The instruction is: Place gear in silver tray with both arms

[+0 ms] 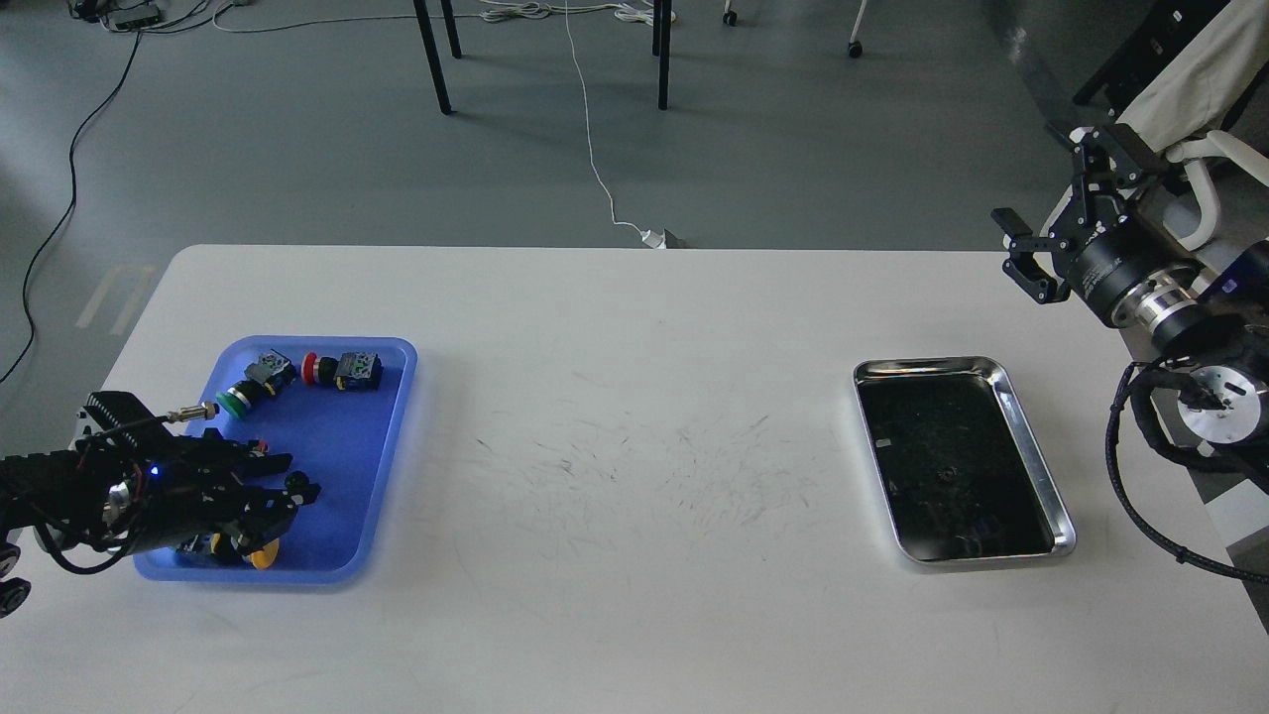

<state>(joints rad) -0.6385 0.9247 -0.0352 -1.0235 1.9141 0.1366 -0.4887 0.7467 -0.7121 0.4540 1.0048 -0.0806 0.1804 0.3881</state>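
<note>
A small black gear (295,483) lies in the blue plastic tray (342,436) at the left of the table. My left gripper (299,477) reaches over that tray from the left, and its two fingers sit close on either side of the gear. The silver tray (927,366) lies at the right of the table with a dark, bare bottom. My right gripper (1023,254) is open and empty, held above the table's far right corner, well behind the silver tray.
The blue tray also holds a green push button (238,399), a red push button (332,369) and a yellow part (261,557) under my left arm. The white table (634,476) lies between the trays. A chair (1205,89) stands at the far right.
</note>
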